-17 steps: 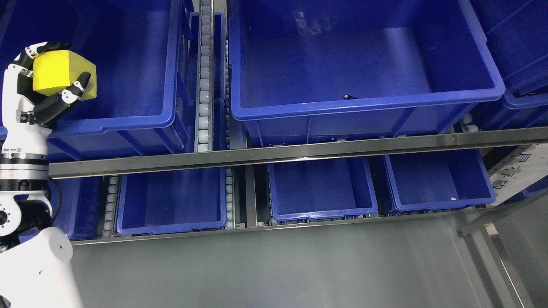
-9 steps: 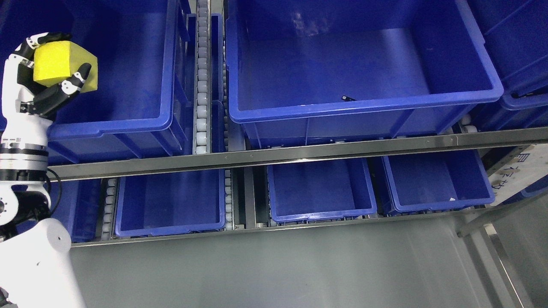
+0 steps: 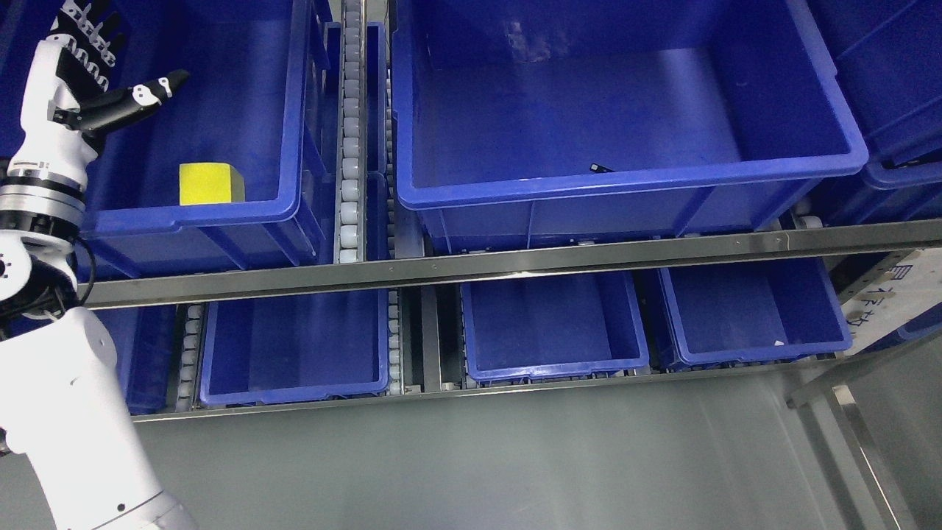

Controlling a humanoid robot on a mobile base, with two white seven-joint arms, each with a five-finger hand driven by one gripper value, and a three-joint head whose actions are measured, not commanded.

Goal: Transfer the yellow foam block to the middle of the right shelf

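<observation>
Head view only. Yellow foam block [image 3: 209, 184] sits on floor of upper-left blue bin [image 3: 221, 215], near the bin's front wall, lower part hidden behind the front rim. Block upright, nothing touching it. Left hand [image 3: 82, 65] up at top-left over same bin, fingers spread apart, thumb [image 3: 147, 94] sticking out to the right, holding nothing; well above and left of block. White forearm runs down left edge to shoulder at bottom-left. Right arm not seen.

Big blue bin [image 3: 633, 180] upper centre-right, on same shelf level; small dark item [image 3: 602, 167] lying near its front wall, can't tell what it is. Roller track [image 3: 352, 147] runs btwn the two upper bins. Metal shelf rail [image 3: 515, 261] crosses frame under them, tilted slightly up to right. Lower level: four smaller blue bins, far left (partly hidden by the arm), left [image 3: 294, 346], mid [image 3: 552, 327], right [image 3: 751, 313]; right one has a tiny white speck near front corner. More blue bins partly seen at far right edge. Grey floor [image 3: 478, 464] below. White label w/ print at right edge, too cut off to read.
</observation>
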